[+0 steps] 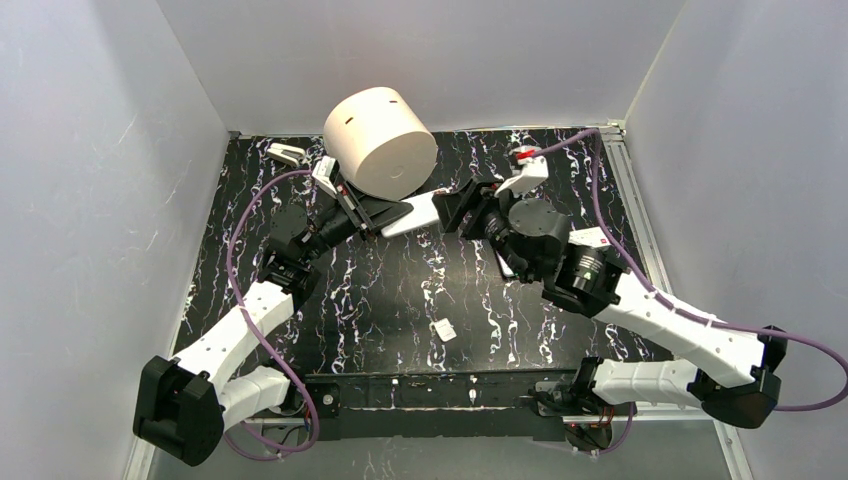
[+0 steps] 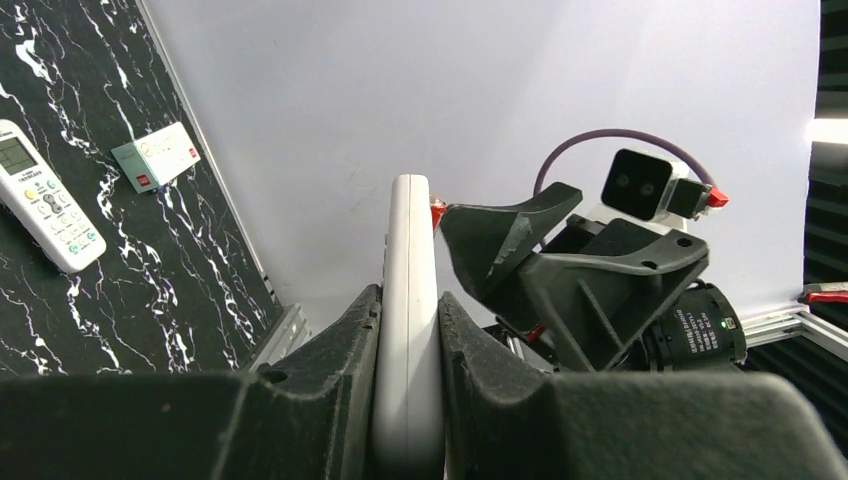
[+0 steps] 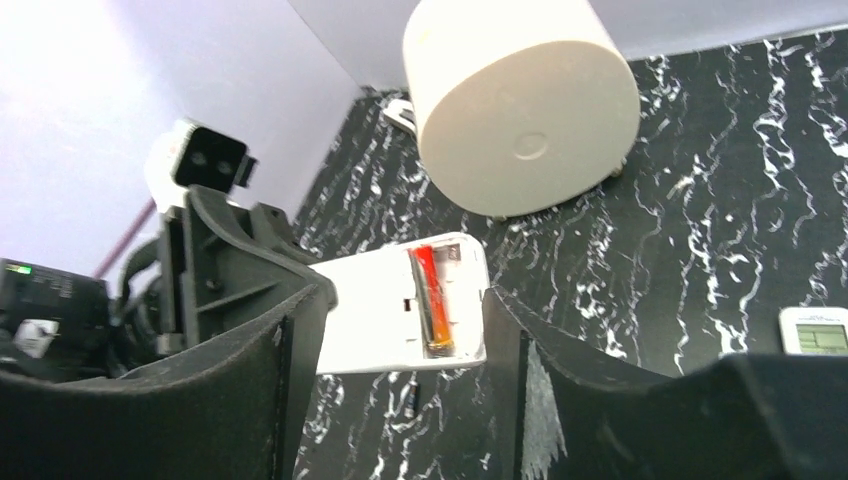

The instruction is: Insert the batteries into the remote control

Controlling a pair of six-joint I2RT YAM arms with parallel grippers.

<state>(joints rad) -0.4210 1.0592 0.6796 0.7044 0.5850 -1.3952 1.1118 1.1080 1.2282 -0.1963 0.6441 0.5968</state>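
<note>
**1 battery in but not pressed down, 1 to go, cover off**

The left gripper (image 2: 409,300) is clamped on the white remote control (image 3: 370,320). It holds the remote edge-on off the black marbled table (image 1: 380,290), in front of a large cream cylinder (image 1: 380,140).

The right wrist view shows the open battery compartment. 1 orange-red battery (image 3: 432,300) sits askew in its bay, sticking out. The bay beside it looks empty, though the angle makes that a judgement.

The right gripper (image 1: 452,208) sits at the remote's free end with its jaws spread wide and the remote's end visible between the pads. I cannot tell whether either finger touches the remote's edge.

Below the remote, a thin dark cylinder (image 3: 413,392) lies on the table. It is probably the 2nd battery, but it is too small to be sure of its colour. The small white cover piece (image 1: 444,329) lies on the table well apart from both grippers, towards the arm bases.

By this reading the task is roughly half done. What is left is to press the first battery in, pick up the loose battery and seat it in the free bay.
</note>
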